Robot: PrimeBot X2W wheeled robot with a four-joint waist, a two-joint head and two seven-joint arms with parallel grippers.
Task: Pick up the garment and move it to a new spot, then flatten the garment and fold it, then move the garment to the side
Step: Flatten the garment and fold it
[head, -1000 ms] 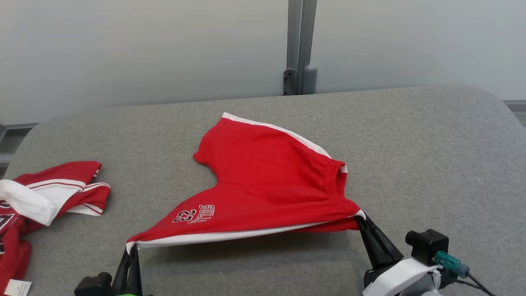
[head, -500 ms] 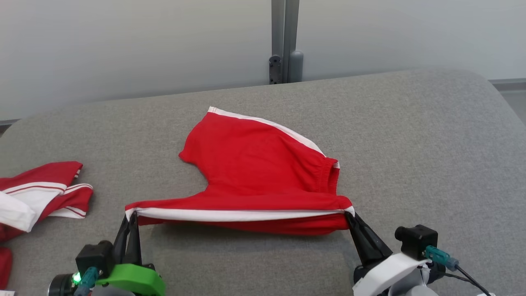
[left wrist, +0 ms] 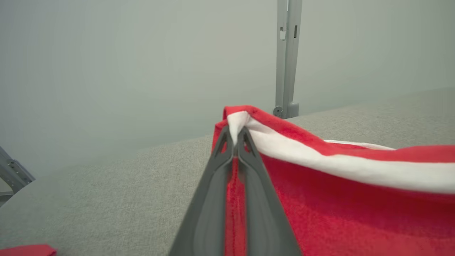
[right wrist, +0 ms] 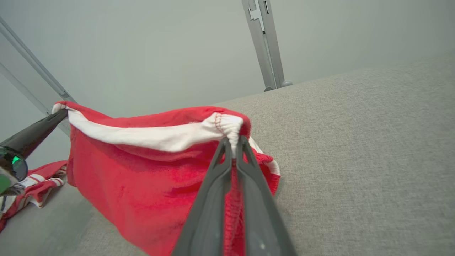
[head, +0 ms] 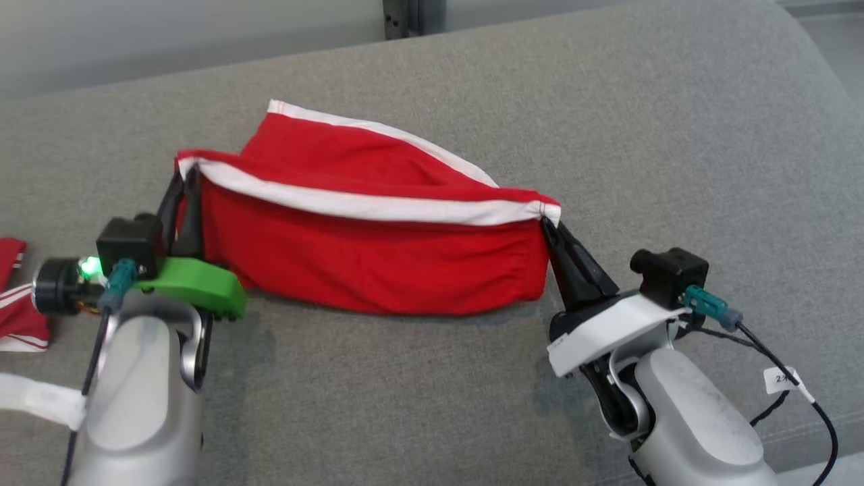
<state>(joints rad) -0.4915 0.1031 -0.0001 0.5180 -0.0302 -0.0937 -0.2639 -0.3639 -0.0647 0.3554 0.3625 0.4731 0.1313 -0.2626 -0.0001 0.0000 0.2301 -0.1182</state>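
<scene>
The garment (head: 378, 250) is a pair of red shorts with white side stripes, lying on the grey padded table (head: 675, 135). Its near edge is lifted and stretched into a taut line between my two grippers, while its far part rests on the table behind. My left gripper (head: 183, 177) is shut on the garment's left corner (left wrist: 236, 122). My right gripper (head: 548, 224) is shut on the right corner by the waistband (right wrist: 227, 128). In the right wrist view the garment (right wrist: 142, 177) hangs as a red sheet, and the left gripper's fingers (right wrist: 39, 129) reach in from the left.
Another red and white garment (head: 17, 307) lies at the table's left edge, also in the right wrist view (right wrist: 35, 185). A grey post (left wrist: 288, 57) stands behind the table against a pale wall. A black cable (head: 790, 385) trails from my right wrist.
Both grippers have carried the held edge away from me, towards the far part. The printed side has turned out of sight. The head camera has tilted down.
</scene>
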